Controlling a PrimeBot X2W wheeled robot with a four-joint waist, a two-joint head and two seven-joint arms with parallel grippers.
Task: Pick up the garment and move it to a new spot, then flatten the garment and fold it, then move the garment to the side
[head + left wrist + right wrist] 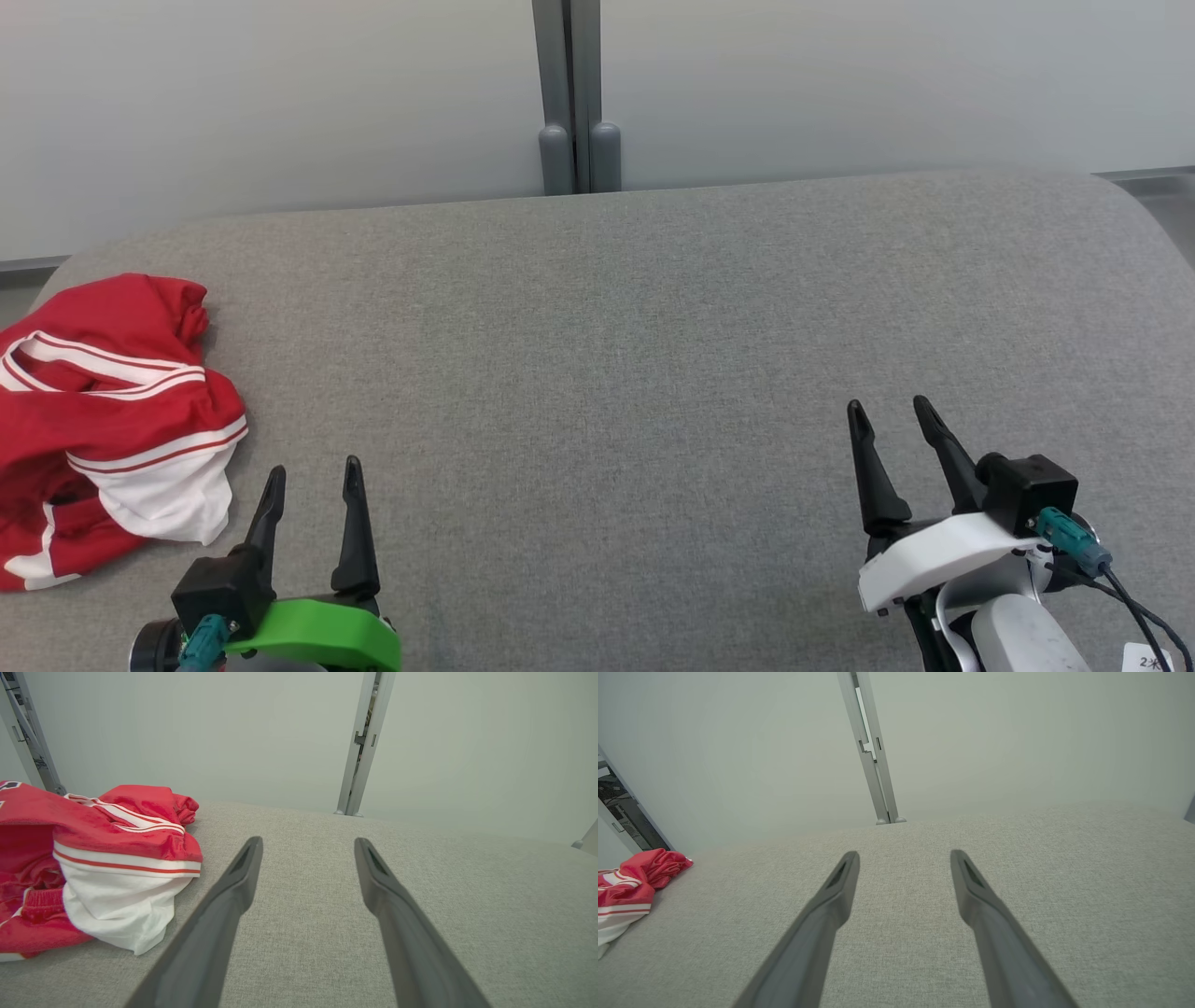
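STATE: left pincer (314, 467) spread, empty; right pincer (888, 404) spread, empty | GARMENT: we find the red-and-white garment (112, 420) crumpled just left of the left pincer, untouched; well left of the right pincer | WHY: we judge both poised open for a pickup not begun | HIDDEN: garment's left edge cut off; its type unclear

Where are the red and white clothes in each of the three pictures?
Head view: the garment lies crumpled at the left edge, on the grey cushion, left of the left gripper.
Left wrist view: the garment looks big, at the left side.
Right wrist view: the garment looks small, at the far left edge.
Shared landmark: the grey post behind the cushion.
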